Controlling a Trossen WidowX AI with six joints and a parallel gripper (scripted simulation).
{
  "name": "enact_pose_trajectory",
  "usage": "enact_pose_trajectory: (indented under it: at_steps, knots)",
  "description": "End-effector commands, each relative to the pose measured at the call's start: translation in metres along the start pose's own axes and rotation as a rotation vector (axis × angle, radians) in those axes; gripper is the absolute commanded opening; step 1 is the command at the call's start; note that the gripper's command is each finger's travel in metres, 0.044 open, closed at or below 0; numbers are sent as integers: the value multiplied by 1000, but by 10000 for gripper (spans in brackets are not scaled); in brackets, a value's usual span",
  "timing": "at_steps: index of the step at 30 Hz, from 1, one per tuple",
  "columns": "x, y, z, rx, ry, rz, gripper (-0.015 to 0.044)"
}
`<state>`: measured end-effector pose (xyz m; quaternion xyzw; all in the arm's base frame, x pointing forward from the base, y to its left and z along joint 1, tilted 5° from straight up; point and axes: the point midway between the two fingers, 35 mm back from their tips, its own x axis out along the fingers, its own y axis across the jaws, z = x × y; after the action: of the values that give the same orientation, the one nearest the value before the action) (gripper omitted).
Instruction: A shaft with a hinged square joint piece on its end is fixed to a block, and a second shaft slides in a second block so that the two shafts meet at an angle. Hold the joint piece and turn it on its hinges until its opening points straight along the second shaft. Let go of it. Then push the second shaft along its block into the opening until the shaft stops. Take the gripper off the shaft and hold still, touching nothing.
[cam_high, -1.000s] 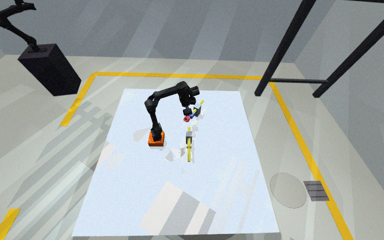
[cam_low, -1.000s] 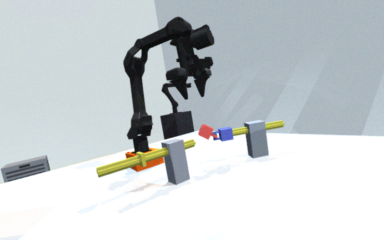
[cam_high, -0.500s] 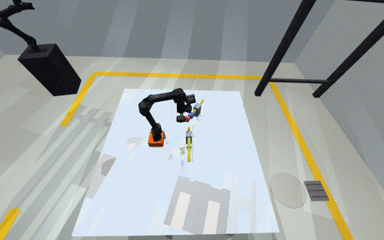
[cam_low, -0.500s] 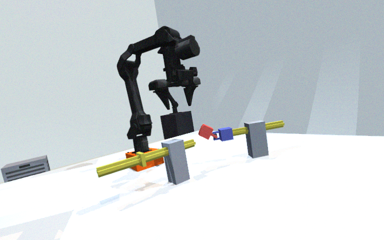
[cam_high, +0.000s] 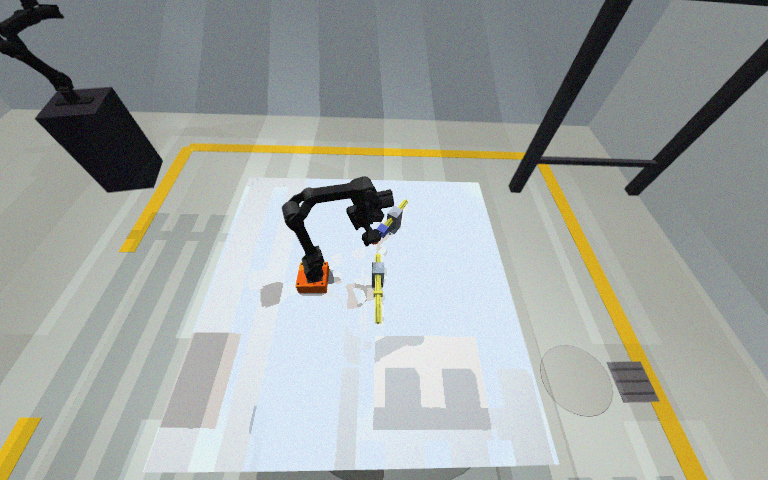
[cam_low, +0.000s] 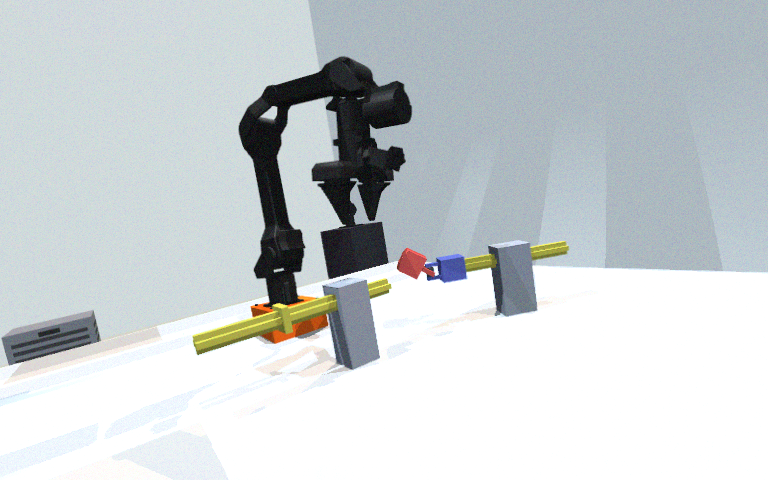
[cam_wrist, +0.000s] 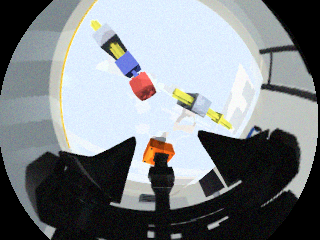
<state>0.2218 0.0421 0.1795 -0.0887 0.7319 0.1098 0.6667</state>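
Observation:
The red square joint piece (cam_low: 411, 262) hangs on a blue hinge part (cam_low: 451, 267) at the end of the fixed yellow shaft (cam_low: 529, 253), which sits in a grey block (cam_low: 512, 277). The second yellow shaft (cam_low: 288, 320) lies in the nearer grey block (cam_low: 351, 322), its tip short of the joint piece. My gripper (cam_low: 357, 217) is open and empty, well above the table, up and to the left of the joint piece. In the wrist view the joint piece (cam_wrist: 142, 87) and the second shaft (cam_wrist: 200, 106) lie far below my fingers. From above, the joint shows beside my arm.
My orange arm base (cam_low: 288, 321) stands behind the second shaft. A black box (cam_low: 353, 247) stands behind the table. A grey unit (cam_low: 50, 335) sits at the far left. Black frame posts (cam_high: 566, 96) rise beyond the table.

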Motion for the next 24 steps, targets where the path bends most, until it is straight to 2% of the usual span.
enact_pose_trajectory:
  at_steps: [1,11,18,24]
  knots:
    - [3,0,1,-135,30,-16,440]
    - [10,1,4,-442,97,-31,440]
    - [11,1,4,-447,98,-31,440]
    - [32,2,8,-447,100,-30,440]
